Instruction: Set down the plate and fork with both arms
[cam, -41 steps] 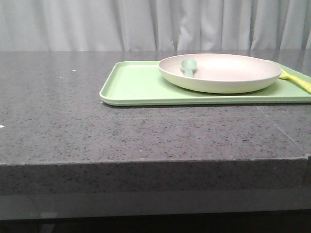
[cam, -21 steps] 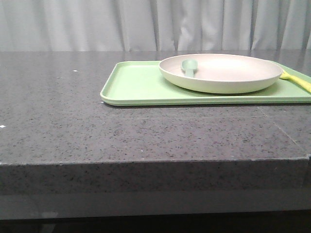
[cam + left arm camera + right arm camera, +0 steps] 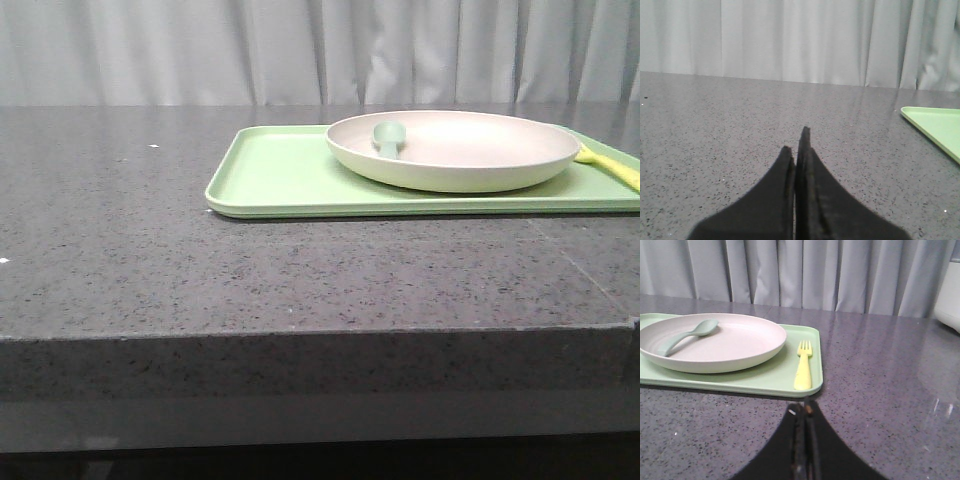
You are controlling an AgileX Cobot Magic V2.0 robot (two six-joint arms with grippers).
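Front view low, near tabletop edge, facing curtain. Both wrist views low, facing curtain; all share flat rectangular light-green tray (image 3: 290, 175).

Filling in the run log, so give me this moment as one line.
plate: on tray, spoon in it | fork: on tray beside plate | left gripper: shut, empty | right gripper: shut, empty
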